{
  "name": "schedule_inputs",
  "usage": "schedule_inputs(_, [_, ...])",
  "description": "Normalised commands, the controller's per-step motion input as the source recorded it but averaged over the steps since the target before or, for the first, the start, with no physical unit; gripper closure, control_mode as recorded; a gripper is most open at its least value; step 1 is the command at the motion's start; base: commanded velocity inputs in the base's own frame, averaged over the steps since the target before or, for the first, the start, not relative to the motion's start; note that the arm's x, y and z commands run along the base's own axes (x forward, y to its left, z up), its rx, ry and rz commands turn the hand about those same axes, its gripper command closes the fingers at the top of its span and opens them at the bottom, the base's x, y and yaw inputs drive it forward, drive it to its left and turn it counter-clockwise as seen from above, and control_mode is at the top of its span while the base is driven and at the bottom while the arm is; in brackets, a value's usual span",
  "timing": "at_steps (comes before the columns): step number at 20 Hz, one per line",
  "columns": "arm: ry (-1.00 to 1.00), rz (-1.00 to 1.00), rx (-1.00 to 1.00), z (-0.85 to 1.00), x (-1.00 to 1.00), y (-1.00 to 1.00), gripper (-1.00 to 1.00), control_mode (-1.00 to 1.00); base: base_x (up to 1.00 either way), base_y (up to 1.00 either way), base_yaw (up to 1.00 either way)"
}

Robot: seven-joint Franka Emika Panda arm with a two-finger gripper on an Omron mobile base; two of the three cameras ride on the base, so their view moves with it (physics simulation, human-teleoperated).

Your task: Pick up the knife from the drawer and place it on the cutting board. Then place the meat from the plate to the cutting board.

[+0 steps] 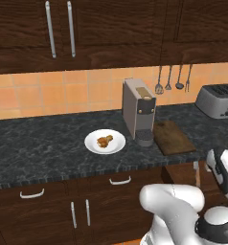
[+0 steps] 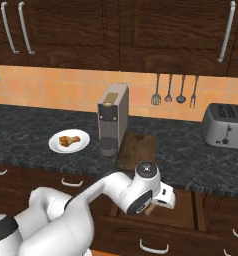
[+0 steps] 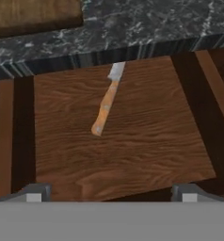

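The knife [image 3: 107, 101] lies flat on the wooden floor of the open drawer [image 3: 142, 141]. Its grey blade points toward the counter edge and its orange-brown handle toward me. My gripper [image 3: 111, 194] hangs above the drawer, open, fingers wide apart and holding nothing, with the knife ahead of the tips. From the left base camera the knife [image 1: 197, 174] is out of sight. The dark brown cutting board [image 1: 172, 137] lies on the counter right of the coffee machine. The drumstick [image 1: 105, 140] rests on the white plate [image 1: 93, 143], left of the machine.
A grey coffee machine [image 1: 139, 110] stands between plate and board. A toaster [image 1: 219, 100] sits at the far right, with utensils [image 1: 168, 80] hanging on the wall behind. The black speckled countertop's [image 3: 156, 23] edge overhangs the drawer's back. My arm [image 2: 116, 190] reaches across the cabinet fronts.
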Motion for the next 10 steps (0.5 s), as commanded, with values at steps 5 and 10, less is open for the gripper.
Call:
schedule_inputs(5, [0.06,0.0,0.0,-0.44,0.0,-0.35,-1.0,-1.0,0.0,0.0,0.0])
schedule_inputs(10, [0.03,0.0,0.0,-0.53,0.01,-0.22,-1.0,-1.0,0.0,0.0,0.0])
